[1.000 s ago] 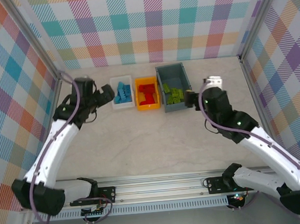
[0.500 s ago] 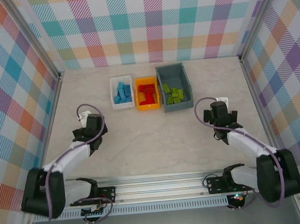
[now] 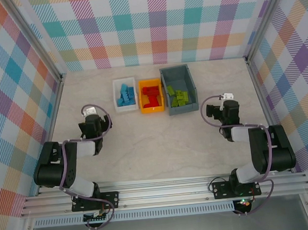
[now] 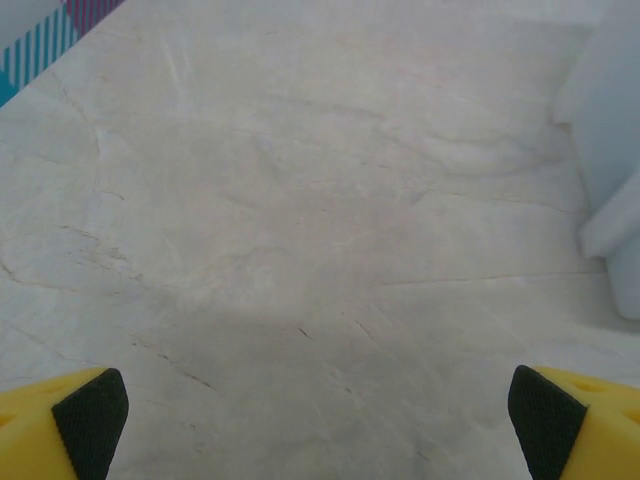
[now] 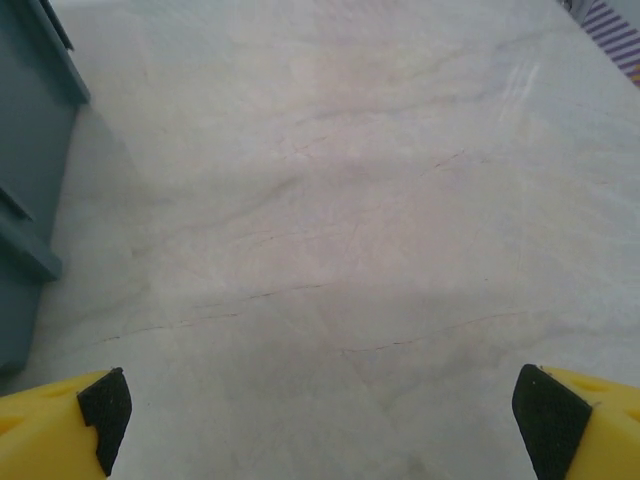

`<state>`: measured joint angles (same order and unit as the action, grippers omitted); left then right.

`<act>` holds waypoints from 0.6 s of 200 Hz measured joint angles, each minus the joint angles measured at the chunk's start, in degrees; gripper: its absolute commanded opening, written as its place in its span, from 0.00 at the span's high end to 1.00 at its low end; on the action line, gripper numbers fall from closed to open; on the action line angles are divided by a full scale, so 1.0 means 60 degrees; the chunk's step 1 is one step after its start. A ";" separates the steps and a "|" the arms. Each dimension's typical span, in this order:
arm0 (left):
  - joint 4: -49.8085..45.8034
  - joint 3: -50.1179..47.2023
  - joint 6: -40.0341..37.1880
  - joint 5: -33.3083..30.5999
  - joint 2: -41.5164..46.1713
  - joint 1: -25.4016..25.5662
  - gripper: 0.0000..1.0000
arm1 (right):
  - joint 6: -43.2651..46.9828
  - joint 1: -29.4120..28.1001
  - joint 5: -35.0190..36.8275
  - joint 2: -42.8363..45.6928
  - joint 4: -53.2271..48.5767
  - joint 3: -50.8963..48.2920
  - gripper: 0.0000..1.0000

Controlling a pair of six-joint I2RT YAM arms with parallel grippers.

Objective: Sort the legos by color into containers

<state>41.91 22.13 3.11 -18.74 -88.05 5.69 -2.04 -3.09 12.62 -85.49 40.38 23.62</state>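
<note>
The small white bin (image 3: 126, 108) holds the blue legos (image 3: 124, 94). Beside it the orange bin (image 3: 152, 111) holds the red legos (image 3: 151, 95), and the slate-grey bin (image 3: 181, 108) holds the lime green legos (image 3: 178, 97). My left gripper (image 3: 95, 124) sits low over bare table, left of and nearer than the white bin (image 4: 612, 130). It is open (image 4: 318, 420), with nothing between its fingers. My right gripper (image 3: 219, 111) sits low, right of the grey bin (image 5: 30, 150). It is open too (image 5: 320, 410) and holds nothing.
All three bins stand in a row at the back middle of the marble-patterned table (image 3: 156, 141). Checked walls close in the left, back and right sides. Both arms are folded back, with their elbows near the front rail (image 3: 160, 192).
Both arms have pulled back from the bins towards the near edge and folded down low. The bins and the legos in them have not moved.
</note>
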 measured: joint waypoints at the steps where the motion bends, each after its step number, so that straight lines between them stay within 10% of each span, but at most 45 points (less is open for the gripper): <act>1: 0.0022 -0.0033 0.0000 0.0015 0.0000 0.0000 0.00 | 0.0000 0.0004 -0.0007 0.0000 0.0066 -0.0036 0.00; 120: 0.0758 -0.0015 -0.0215 0.0477 -0.0244 0.0000 0.00 | -0.0011 0.0084 -0.0299 -0.0317 0.0874 -0.0401 0.00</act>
<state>46.46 22.04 1.83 -15.88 -89.52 5.69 -2.11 -2.59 10.83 -87.39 45.63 21.21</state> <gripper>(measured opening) 0.999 0.997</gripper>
